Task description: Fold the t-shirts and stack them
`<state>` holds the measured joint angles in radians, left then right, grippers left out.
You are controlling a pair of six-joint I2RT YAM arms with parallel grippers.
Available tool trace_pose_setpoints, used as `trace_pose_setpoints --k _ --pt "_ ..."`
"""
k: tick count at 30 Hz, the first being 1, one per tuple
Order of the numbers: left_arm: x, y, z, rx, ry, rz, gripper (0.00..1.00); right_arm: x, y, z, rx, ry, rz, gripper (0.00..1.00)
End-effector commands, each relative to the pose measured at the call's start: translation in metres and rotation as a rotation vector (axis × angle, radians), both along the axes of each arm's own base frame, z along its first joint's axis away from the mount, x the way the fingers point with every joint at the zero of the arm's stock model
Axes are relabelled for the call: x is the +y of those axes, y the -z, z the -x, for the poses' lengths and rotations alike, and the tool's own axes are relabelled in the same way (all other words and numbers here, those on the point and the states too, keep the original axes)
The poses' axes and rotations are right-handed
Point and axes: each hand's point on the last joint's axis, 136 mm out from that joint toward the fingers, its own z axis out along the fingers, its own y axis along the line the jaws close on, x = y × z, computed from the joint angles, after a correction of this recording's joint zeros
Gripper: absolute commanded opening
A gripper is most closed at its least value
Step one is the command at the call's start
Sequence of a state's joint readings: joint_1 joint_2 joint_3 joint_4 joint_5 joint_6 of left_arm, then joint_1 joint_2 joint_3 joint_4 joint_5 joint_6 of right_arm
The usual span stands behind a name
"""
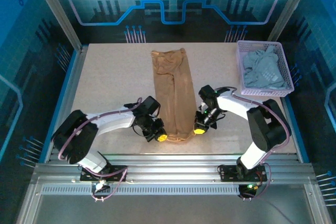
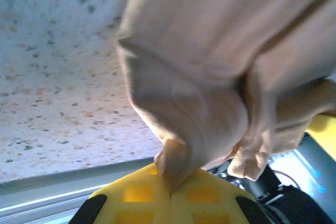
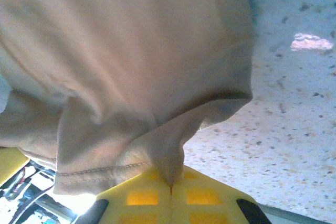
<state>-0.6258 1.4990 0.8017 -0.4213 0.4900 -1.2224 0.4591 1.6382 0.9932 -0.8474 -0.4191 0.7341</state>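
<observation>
Left tool (image 1: 161,138) and right tool (image 1: 199,129), each tight on a near corner of the tan t-shirt (image 1: 173,90)

A tan t-shirt (image 1: 173,95), folded into a long narrow strip, lies down the centre of the speckled surface (image 1: 113,77). The left end effector (image 1: 160,137) and right end effector (image 1: 199,128) meet its lower corners. At upper right, a grey-blue t-shirt (image 1: 265,72) sits crumpled in a lavender mesh basket (image 1: 240,69).
</observation>
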Motion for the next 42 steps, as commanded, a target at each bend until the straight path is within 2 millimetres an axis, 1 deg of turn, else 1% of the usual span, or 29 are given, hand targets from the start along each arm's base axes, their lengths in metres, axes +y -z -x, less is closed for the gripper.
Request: trace_pose_setpoints --k 1,3,6,7,9,11,12,14,16,17,19,20,21,22,23,24,25,26,27,28,30,31,32,34,35,37,38,40,42 --pt "0.003 -0.023 -0.032 -0.077 -0.062 0.019 0.0 0.0 -0.021 -0.017 -0.035 0.029 0.008 0.0" --pt "0.003 -0.032 -0.053 -0.109 -0.09 0.034 0.0 0.001 -0.031 -0.036 -0.065 0.045 0.005 0.0" --pt "0.006 -0.042 -0.09 -0.151 -0.132 0.05 0.0 0.003 -0.047 -0.071 -0.12 0.064 -0.001 0.0" --pt "0.006 -0.046 -0.104 -0.166 -0.144 0.059 0.0 0.004 -0.052 -0.086 -0.14 0.07 -0.004 0.0" --pt "0.013 -0.053 -0.131 -0.193 -0.165 0.051 0.0 0.004 -0.061 -0.113 -0.172 0.079 0.003 0.0" --pt "0.022 -0.059 -0.161 -0.225 -0.189 0.034 0.0 0.004 -0.067 -0.144 -0.205 0.096 0.007 0.0" --pt "0.027 -0.06 -0.176 -0.238 -0.205 0.029 0.0 0.003 -0.067 -0.156 -0.217 0.104 0.01 0.0" --pt "0.034 -0.061 -0.208 -0.266 -0.235 0.035 0.0 0.005 -0.065 -0.189 -0.236 0.127 0.004 0.0" --pt "0.039 -0.056 -0.235 -0.27 -0.255 0.044 0.0 0.008 -0.057 -0.218 -0.244 0.147 -0.007 0.0" --pt "0.04 -0.051 -0.249 -0.275 -0.263 0.052 0.0 0.011 -0.053 -0.232 -0.248 0.153 -0.01 0.0" --pt "0.043 -0.041 -0.271 -0.273 -0.277 0.052 0.0 0.013 -0.04 -0.255 -0.246 0.158 -0.004 0.0" --pt "0.043 -0.029 -0.281 -0.261 -0.278 0.058 0.0 0.015 -0.03 -0.265 -0.235 0.158 -0.003 0.0" --pt "0.044 -0.024 -0.287 -0.25 -0.277 0.059 0.05 0.016 -0.023 -0.274 -0.231 0.157 -0.014 0.09" --pt "0.047 -0.016 -0.29 -0.227 -0.277 0.04 0.17 0.02 -0.018 -0.283 -0.244 0.149 -0.03 0.24" --pt "0.05 -0.014 -0.292 -0.226 -0.275 0.024 0.3 0.021 -0.018 -0.292 -0.276 0.139 -0.039 0.38" --pt "0.054 -0.013 -0.293 -0.228 -0.283 0.008 0.43 0.022 -0.021 -0.299 -0.306 0.133 -0.05 0.47" --pt "0.056 -0.016 -0.294 -0.239 -0.289 0.002 0.54 0.021 -0.027 -0.305 -0.334 0.137 -0.059 0.53" --pt "0.057 -0.02 -0.293 -0.248 -0.293 0.003 0.61 0.018 -0.034 -0.308 -0.352 0.144 -0.062 0.56" --pt "0.058 -0.024 -0.291 -0.258 -0.292 0.0 0.65 0.014 -0.038 -0.309 -0.358 0.151 -0.058 0.57" --pt "0.061 -0.03 -0.285 -0.273 -0.29 -0.012 0.67 0.009 -0.044 -0.307 -0.363 0.158 -0.049 0.57" --pt "0.07 -0.039 -0.268 -0.284 -0.3 -0.037 0.66 0.001 -0.052 -0.298 -0.372 0.155 -0.024 0.57" --pt "0.074 -0.04 -0.254 -0.278 -0.305 -0.046 0.64 -0.003 -0.052 -0.29 -0.372 0.153 -0.011 0.57" --pt "0.076 -0.038 -0.238 -0.254 -0.318 -0.046 0.6 -0.006 -0.059 -0.278 -0.383 0.151 -0.009 0.57" --pt "0.074 -0.025 -0.205 -0.18 -0.345 -0.028 0.51 -0.012 -0.052 -0.254 -0.359 0.155 -0.006 0.56" --pt "0.071 -0.016 -0.188 -0.145 -0.353 -0.017 0.49 -0.014 -0.048 -0.239 -0.342 0.157 -0.012 0.55" --pt "0.065 -0.001 -0.163 -0.095 -0.366 -0.012 0.49 -0.016 -0.035 -0.215 -0.303 0.162 -0.025 0.55" --pt "0.062 0.006 -0.154 -0.074 -0.383 -0.004 0.5 -0.017 -0.029 -0.204 -0.284 0.171 -0.034 0.55" --pt "0.054 0.02 -0.146 -0.04 -0.434 0.028 0.54 -0.015 -0.018 -0.187 -0.246 0.191 -0.064 0.55" --pt "0.044 0.028 -0.148 -0.036 -0.477 0.066 0.58 -0.012 -0.009 -0.177 -0.213 0.217 -0.091 0.56"
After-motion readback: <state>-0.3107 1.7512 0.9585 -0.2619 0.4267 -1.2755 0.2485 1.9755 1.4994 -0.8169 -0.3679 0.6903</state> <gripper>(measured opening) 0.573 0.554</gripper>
